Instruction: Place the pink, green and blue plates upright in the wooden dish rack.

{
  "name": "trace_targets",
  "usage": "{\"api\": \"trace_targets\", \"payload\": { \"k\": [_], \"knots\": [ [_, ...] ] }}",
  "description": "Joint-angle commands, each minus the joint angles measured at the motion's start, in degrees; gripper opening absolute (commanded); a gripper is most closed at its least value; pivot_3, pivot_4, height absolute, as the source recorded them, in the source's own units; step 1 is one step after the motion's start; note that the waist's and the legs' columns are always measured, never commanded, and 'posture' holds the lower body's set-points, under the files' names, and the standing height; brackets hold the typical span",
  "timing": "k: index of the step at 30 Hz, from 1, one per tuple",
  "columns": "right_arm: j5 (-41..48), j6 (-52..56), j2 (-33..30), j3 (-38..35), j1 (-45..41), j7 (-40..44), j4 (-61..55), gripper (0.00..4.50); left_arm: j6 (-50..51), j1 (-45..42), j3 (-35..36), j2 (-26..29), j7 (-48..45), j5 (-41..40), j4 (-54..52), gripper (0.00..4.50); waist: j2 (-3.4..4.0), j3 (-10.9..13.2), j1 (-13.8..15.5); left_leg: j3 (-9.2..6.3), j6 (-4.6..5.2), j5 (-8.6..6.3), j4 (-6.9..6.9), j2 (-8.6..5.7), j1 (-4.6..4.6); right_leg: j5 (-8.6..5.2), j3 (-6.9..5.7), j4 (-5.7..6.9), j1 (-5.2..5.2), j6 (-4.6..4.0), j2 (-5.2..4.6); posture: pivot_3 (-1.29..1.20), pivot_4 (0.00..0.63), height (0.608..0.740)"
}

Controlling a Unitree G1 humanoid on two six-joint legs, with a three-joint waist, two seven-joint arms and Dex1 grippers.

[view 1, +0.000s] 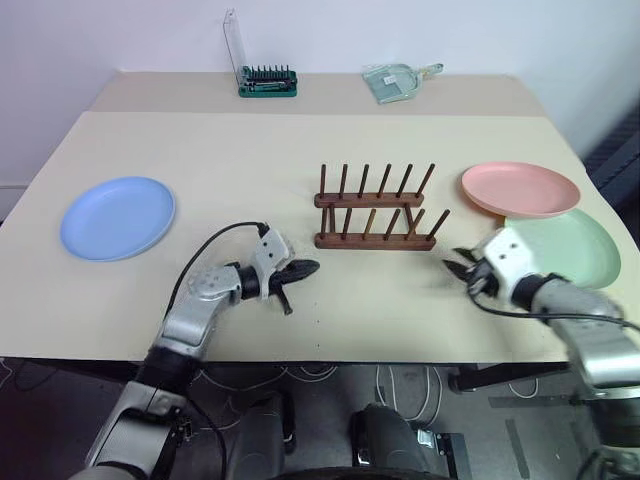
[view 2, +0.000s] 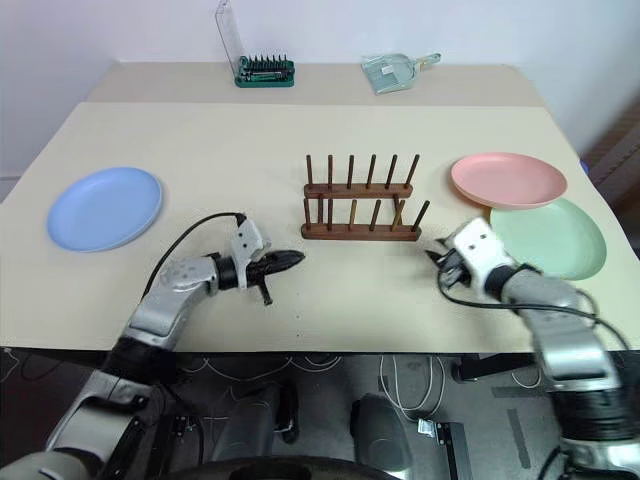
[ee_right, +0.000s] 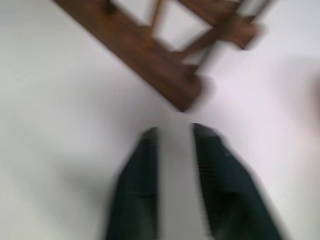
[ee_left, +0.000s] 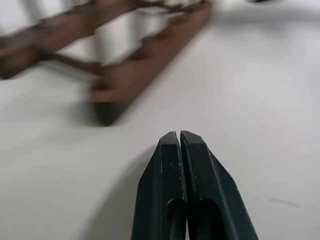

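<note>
Nearest the camera, the left gripper (view 1: pixel 300 270) hovers over the table (view 1: pixel 250 150) with its fingers pressed together, empty, pointing at the wooden dish rack (view 1: pixel 375 215). At near right, the right gripper (view 1: pixel 462 268) has its fingers apart, holding nothing. No plate stands in the rack at mid-table. Far left lies the blue plate (view 1: pixel 117 217); right of the rack, the pink plate (view 1: pixel 519 188) overlaps the green plate (view 1: pixel 570 250).
</note>
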Motion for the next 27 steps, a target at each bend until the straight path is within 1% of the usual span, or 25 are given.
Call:
{"api": "trace_targets", "payload": {
  "k": [1,3,7,9,12,14,17,21,24,27],
  "knots": [
    [-1.60,0.14,-5.16,-2.43,-3.59,1.40,-0.24,3.26,2.99,-0.47,0.14,-0.34,-2.93,-4.70,-5.71,0.07,-0.01,0.00,-0.05,-0.03,0.00,-0.01,0.01,0.00,0.02,0.00,-0.02,-0.01,0.04,0.00,0.00,0.00,0.150,0.732],
    [-3.40,-1.80,-6.63,-0.71,-7.08,1.39,3.88,4.26,3.22,-1.16,-0.25,-0.87,-3.31,-4.88,-5.57,0.07,-0.01,-0.01,-0.21,-0.03,0.01,-0.02,0.02,0.00,0.04,0.00,-0.02,-0.02,0.05,-0.01,-0.01,0.00,0.150,0.732],
    [-7.53,-5.43,-5.70,5.06,-16.61,1.13,15.19,4.26,2.02,-3.05,-1.37,-1.61,-4.14,-3.86,-4.14,0.07,0.01,0.01,-0.23,-0.03,0.00,0.00,0.01,0.00,0.04,0.00,-0.02,-0.02,0.04,-0.01,0.03,0.00,0.150,0.732],
    [-9.45,-7.11,-5.05,7.17,-20.38,0.66,20.57,4.26,1.63,-3.49,-1.67,-1.79,-4.42,-3.64,-3.82,0.07,0.01,0.01,-0.12,0.00,-0.17,0.11,0.02,-0.01,0.02,0.00,-0.02,-0.03,0.02,-0.01,0.03,0.00,0.150,0.732],
    [-15.94,-11.60,-3.53,13.43,-29.48,-1.03,34.37,4.26,0.33,-4.06,-1.98,-2.32,-5.06,-3.43,-2.96,0.07,0.05,0.03,-0.17,0.05,-0.28,0.18,0.08,-0.02,-0.01,0.00,-0.01,-0.04,0.02,0.01,0.03,0.00,0.150,0.732],
    [-18.10,-13.56,-2.06,15.73,-33.87,-1.61,41.75,4.26,-0.65,-4.12,-1.82,-2.57,-5.26,-3.19,-1.83,0.07,0.05,0.04,-0.21,0.11,-0.27,0.19,0.09,-0.03,0.00,0.01,-0.01,-0.03,0.00,0.03,0.04,0.00,0.150,0.732],
    [-20.32,-16.57,-0.42,18.03,-38.11,-1.37,50.77,4.26,-1.97,-3.40,-1.36,-2.78,-5.15,-3.03,-0.40,0.07,0.05,0.04,-0.13,0.12,-0.29,0.19,0.07,-0.01,0.00,0.00,-0.01,-0.03,-0.03,0.03,0.06,0.00,0.150,0.732],
    [-21.75,-20.75,1.22,19.27,-41.09,-1.10,58.67,4.26,-2.98,-1.87,-0.93,-2.77,-4.97,-3.19,0.08,0.07,0.07,0.06,-0.07,0.15,-0.29,0.20,0.07,-0.02,-0.03,0.00,0.00,-0.04,-0.03,0.04,0.05,0.00,0.150,0.732],
    [-22.60,-22.68,1.58,19.66,-41.90,-1.28,60.97,3.46,-3.36,-1.00,-0.60,-2.60,-4.60,-3.23,-0.23,0.07,0.09,0.07,-0.17,0.16,-0.29,0.20,0.11,0.00,-0.02,0.00,0.01,-0.03,-0.02,0.04,0.06,0.00,0.150,0.732],
    [-23.23,-24.53,1.63,19.66,-42.27,-1.80,61.77,1.95,-3.00,-0.73,-0.49,-2.59,-4.20,-3.33,-0.72,0.07,0.10,0.07,-0.21,0.16,-0.29,0.20,0.11,0.00,-0.01,0.00,0.01,-0.02,-0.01,0.04,0.05,0.00,0.150,0.732]
  ]
}}
